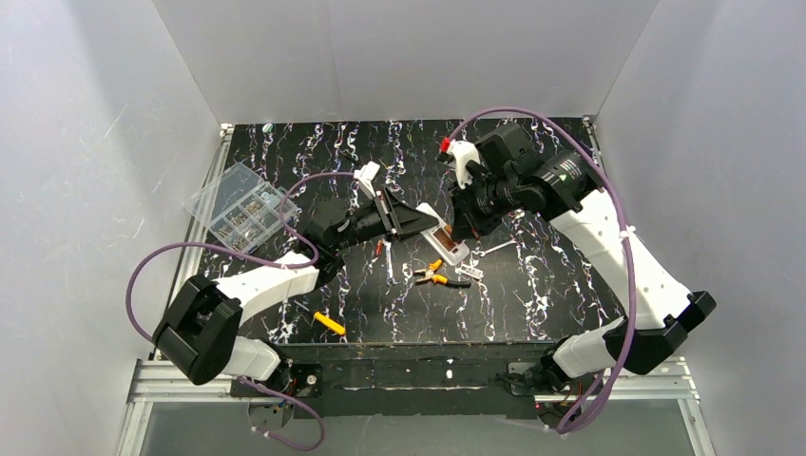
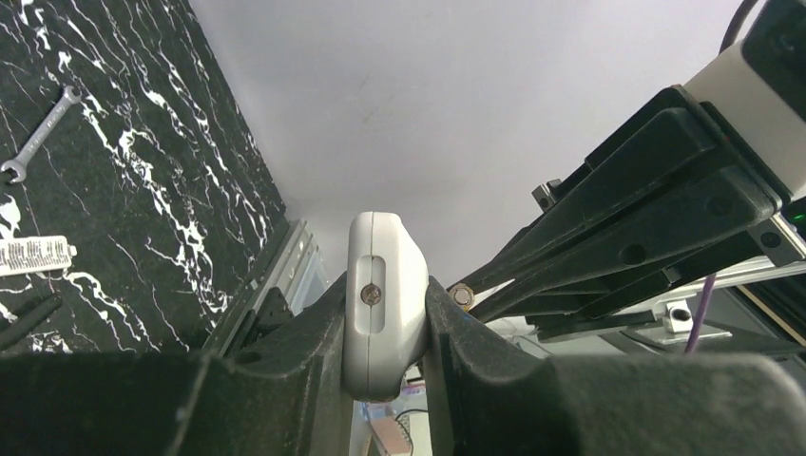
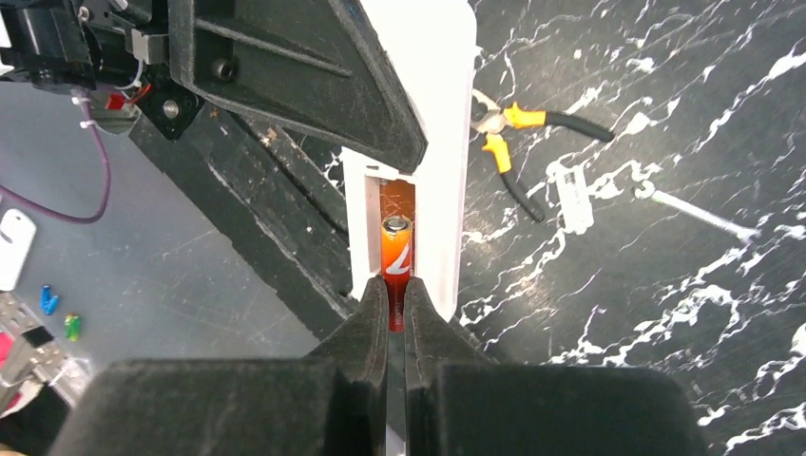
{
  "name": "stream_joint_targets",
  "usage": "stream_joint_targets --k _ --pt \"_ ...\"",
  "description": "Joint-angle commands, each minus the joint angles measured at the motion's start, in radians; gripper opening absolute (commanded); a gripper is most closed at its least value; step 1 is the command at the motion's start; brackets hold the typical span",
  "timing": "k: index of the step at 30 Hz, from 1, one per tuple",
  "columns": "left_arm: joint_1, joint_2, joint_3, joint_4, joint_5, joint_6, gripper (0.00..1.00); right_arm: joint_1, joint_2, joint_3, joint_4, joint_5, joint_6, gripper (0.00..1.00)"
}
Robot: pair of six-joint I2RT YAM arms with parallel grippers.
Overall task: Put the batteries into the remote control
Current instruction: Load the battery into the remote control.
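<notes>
The remote control (image 1: pixel 449 243) is a white handset held off the table with its back recess facing up. My left gripper (image 1: pixel 424 222) is shut on it; in the left wrist view the remote control (image 2: pixel 378 285) stands edge-on, clamped in the left gripper (image 2: pixel 385 328). My right gripper (image 3: pixel 396 302) is shut on one red-orange battery (image 3: pixel 396 256), whose tip lies inside the open recess of the remote control (image 3: pixel 443 142). From above, the right gripper (image 1: pixel 464 231) meets the remote's near end, and the battery is hidden there.
Yellow-and-black pliers (image 1: pixel 438 276) and a white label strip (image 1: pixel 470 271) lie just in front of the remote. A small wrench (image 1: pixel 497 248) sits to the right, a yellow-handled tool (image 1: pixel 329 323) near the front edge, and a clear compartment box (image 1: pixel 239 205) at the far left.
</notes>
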Motion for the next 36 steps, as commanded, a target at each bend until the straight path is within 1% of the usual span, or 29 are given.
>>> stream_joint_targets --k 1,12,19,28,36 --pt "-0.025 -0.001 0.017 0.102 0.056 0.041 0.0 0.009 -0.005 0.003 -0.049 0.006 0.067 0.01" --pt "-0.044 0.024 0.0 0.102 0.004 0.099 0.0 0.021 0.029 -0.004 -0.103 -0.022 0.157 0.01" --pt "-0.051 0.032 0.018 0.103 0.016 0.102 0.0 0.027 0.05 -0.037 -0.1 -0.007 0.162 0.01" --pt "-0.06 0.006 0.003 0.102 0.035 0.1 0.0 0.039 0.069 -0.047 -0.106 0.084 0.163 0.01" --pt "-0.06 0.005 0.004 0.104 0.028 0.107 0.0 0.042 0.074 -0.055 -0.103 0.083 0.157 0.01"
